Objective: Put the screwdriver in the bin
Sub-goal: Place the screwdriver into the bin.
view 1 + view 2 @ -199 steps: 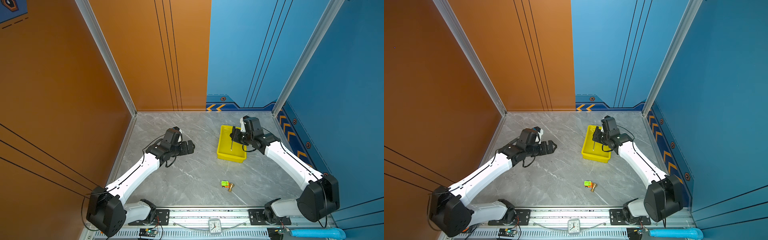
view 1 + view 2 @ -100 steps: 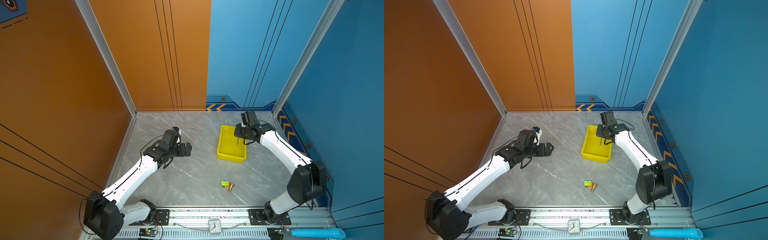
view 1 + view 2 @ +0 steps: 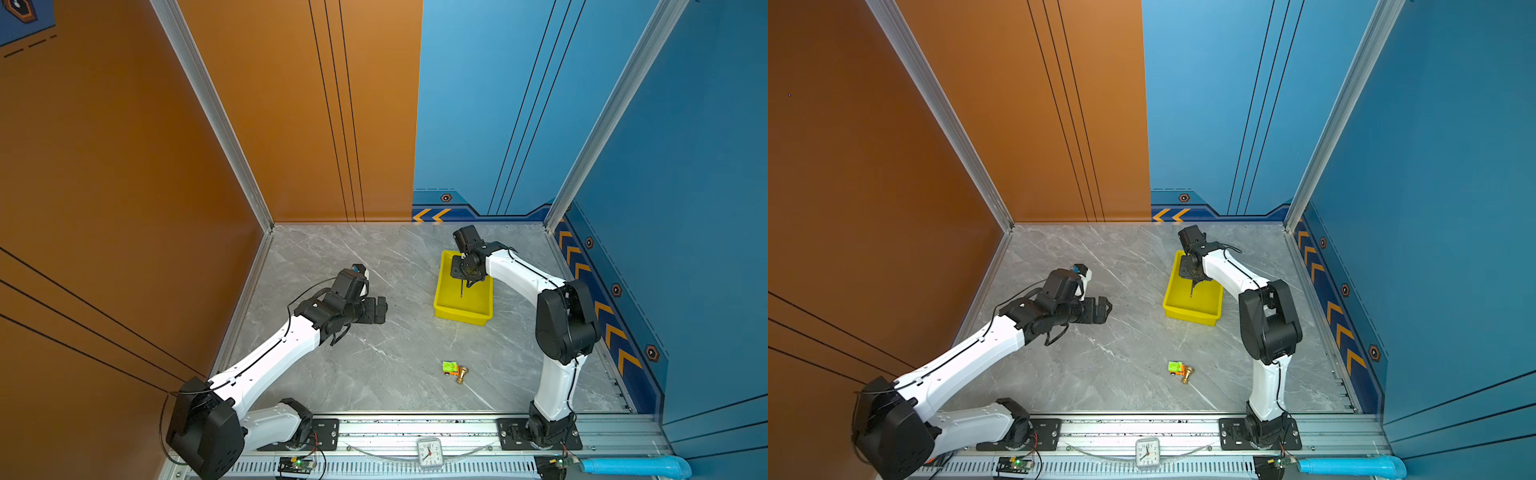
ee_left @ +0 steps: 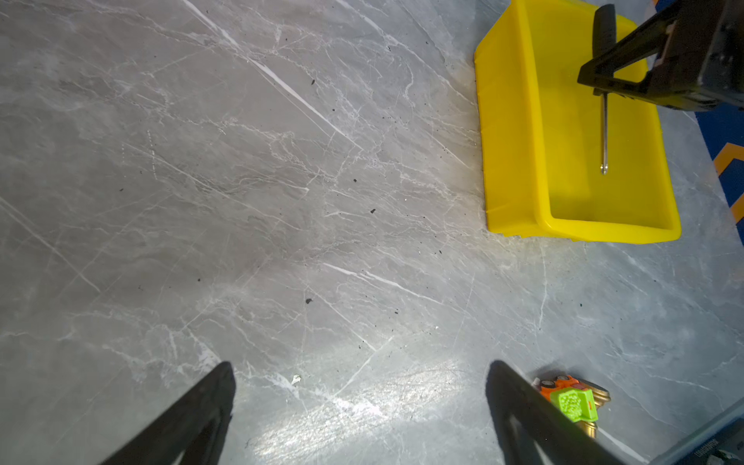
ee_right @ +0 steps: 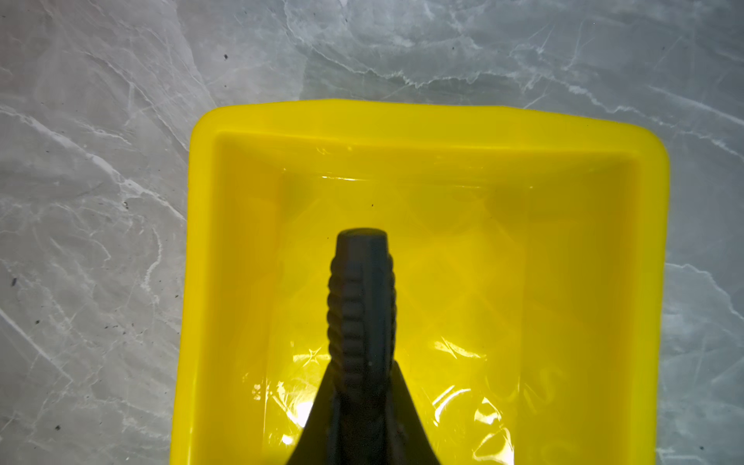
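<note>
Right wrist: I lose the screwdriver (image 5: 361, 282) shaft behind the right pincer (image 5: 361, 372) | bin (image 5: 628, 161) runs off the frame edge | both top views, lower centre: brass piece (image 3: 461, 372) beside toy car (image 3: 449, 366) too small for me to identify

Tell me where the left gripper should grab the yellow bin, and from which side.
Grip the bin by the rolled rim of its long wall nearest the left gripper, probably from above, one finger inside, one outside: the walls are low, and the right gripper holds the screwdriver over its interior.
</note>
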Controlling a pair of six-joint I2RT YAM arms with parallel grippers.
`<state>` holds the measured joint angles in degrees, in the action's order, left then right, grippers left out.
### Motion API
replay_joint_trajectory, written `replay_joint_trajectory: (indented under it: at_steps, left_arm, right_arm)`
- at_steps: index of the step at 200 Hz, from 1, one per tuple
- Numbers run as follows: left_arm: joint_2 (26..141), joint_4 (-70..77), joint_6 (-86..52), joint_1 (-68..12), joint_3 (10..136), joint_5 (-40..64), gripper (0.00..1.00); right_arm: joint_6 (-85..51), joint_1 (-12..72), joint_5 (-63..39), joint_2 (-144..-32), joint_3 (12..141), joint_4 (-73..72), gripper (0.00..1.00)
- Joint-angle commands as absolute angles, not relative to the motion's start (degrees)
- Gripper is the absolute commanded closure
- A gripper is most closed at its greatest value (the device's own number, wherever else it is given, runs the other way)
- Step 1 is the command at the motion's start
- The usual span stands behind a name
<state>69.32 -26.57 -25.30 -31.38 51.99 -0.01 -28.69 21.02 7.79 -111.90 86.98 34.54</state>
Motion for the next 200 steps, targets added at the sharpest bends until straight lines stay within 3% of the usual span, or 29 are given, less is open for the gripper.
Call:
replay_joint_trajectory:
  at_steps: [1, 150, 200]
  left_arm:
    - [69.6, -25.9, -25.2, -31.7, 51.0, -1.6, 0.02]
    - [70.1, -25.2, -23.5, -31.5, 50.5, -1.7, 0.02]
    - [68.9, -24.3, -23.2, -31.1, 48.0, -2.0, 0.02]
  right_arm:
    - [-29.6, 21.4, 9.3, -113.8, 88.4, 36.3, 1.00]
    - [-31.5, 22.0, 8.2, -120.4, 84.7, 33.9, 1.00]
    - [-32.0, 22.1, 8.2, -121.6, 84.7, 33.5, 0.88]
